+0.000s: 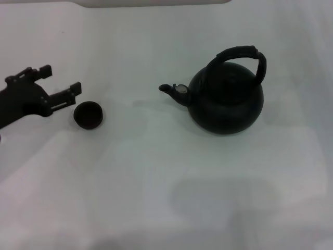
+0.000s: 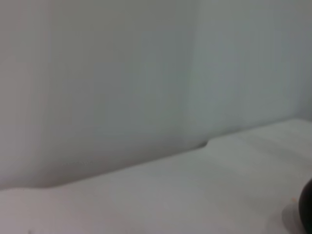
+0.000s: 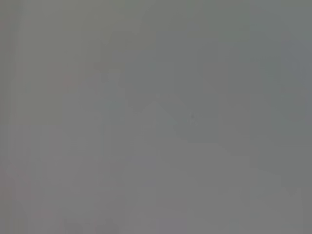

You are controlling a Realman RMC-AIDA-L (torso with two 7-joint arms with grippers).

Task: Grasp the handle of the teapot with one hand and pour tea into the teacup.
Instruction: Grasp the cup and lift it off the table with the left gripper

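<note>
In the head view the dark teapot (image 1: pixel 226 101) stands on the white table at the right, spout pointing left, its black arched handle (image 1: pixel 244 56) rising over the top. The tiny dark teacup (image 1: pixel 88 115) stands upright at the left. My left gripper (image 1: pixel 61 83) is open and empty just left of the cup, its nearer finger close to the cup's rim. The right gripper is out of view. The left wrist view shows only a dark edge (image 2: pixel 307 207) at the border; I cannot tell what it is.
The white table (image 1: pixel 166 182) spreads around both objects. A pale raised edge (image 1: pixel 156 2) runs along the far side. The right wrist view shows only a plain grey surface.
</note>
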